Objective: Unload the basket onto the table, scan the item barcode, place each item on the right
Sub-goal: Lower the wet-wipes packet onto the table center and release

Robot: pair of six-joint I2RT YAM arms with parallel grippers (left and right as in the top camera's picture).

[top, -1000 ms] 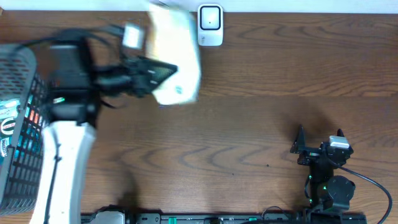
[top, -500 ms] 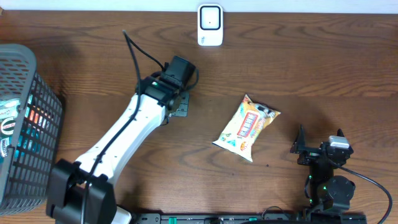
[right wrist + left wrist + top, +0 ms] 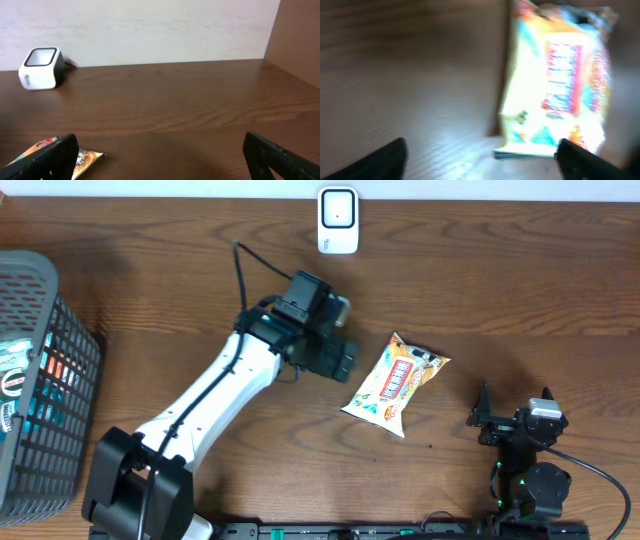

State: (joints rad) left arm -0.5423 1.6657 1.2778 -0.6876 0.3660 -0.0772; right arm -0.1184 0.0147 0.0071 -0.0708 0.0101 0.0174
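Bag [image 3: 397, 383]: lies flat on the table [image 3: 520, 280], printed face up, long axis on a diagonal. Position: in front of the scanner [image 3: 338, 220] and a little to its right, well apart from it, nothing touching it. Left wrist view is motion-blurred; bag label not readable there.

Left gripper [image 3: 338, 358]: in front of the scanner, just beside the bag's left edge, between scanner and bag in depth. Jaws spread wide, empty; in the left wrist view both fingertips [image 3: 390, 155] sit at the frame's lower corners with bare table between them and the bag ahead.

Right gripper [image 3: 513, 408]: far in front of the scanner and well to its right, past the bag, near the table's front edge. Jaws wide apart, holding nothing.

Basket [image 3: 45, 300]: far left of the scanner, at the table's left edge, packaged goods inside; contents not identifiable
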